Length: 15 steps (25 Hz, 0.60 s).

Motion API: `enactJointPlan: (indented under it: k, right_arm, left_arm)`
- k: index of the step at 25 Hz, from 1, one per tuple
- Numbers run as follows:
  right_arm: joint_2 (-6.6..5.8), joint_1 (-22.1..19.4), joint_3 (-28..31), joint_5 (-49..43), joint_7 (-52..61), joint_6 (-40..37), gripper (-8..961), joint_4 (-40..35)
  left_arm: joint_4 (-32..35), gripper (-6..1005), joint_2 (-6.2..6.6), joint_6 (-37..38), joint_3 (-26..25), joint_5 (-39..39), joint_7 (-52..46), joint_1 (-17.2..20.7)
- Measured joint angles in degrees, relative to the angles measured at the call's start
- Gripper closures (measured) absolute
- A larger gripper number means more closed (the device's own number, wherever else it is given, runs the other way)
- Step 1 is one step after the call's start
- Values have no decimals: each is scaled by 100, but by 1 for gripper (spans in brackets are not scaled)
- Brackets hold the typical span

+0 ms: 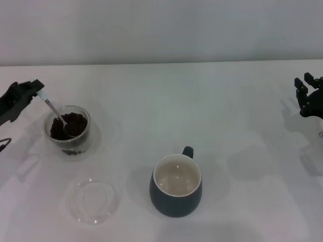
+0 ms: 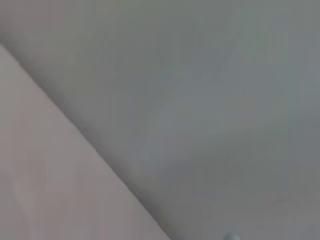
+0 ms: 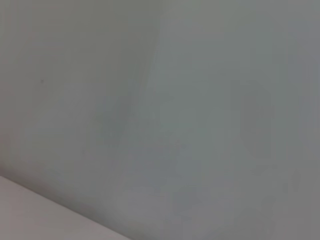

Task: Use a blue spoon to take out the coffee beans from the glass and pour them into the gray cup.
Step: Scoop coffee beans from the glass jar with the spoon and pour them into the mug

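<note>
The glass (image 1: pixel 68 132) stands at the left of the table in the head view, filled with dark coffee beans (image 1: pixel 73 122). The blue spoon (image 1: pixel 52 107) leans into it, its bowl down among the beans and its pale blue handle end up and to the left. My left gripper (image 1: pixel 35 92) is shut on that handle end, above and left of the glass. The gray cup (image 1: pixel 176 197) sits at front centre, cream inside and with nothing in it, its handle pointing away from me. My right gripper (image 1: pixel 307 91) hangs open at the far right, well away from everything.
A flat clear glass saucer (image 1: pixel 94 200) lies in front of the glass, left of the gray cup. The white table (image 1: pixel 212 111) ends at a pale wall behind. Both wrist views show only wall and table edge.
</note>
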Motion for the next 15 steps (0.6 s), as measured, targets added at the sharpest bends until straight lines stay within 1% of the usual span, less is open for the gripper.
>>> enactJointPlan:
  k: [5, 8, 15]
  right_arm:
    - [0, 1, 1, 0, -3, 13, 676, -2]
    - [0, 5, 0, 0, -7, 18, 675, -7]
    - [0, 17, -1, -8, -9, 24, 674, -12]
  left_arm:
    - [-59, 876, 6, 143, -1, -259, -90, 118]
    - [-105, 876, 30, 228, -1, -383, -123, 201]
    - [-111, 876, 30, 287, -1, -679, -84, 437]
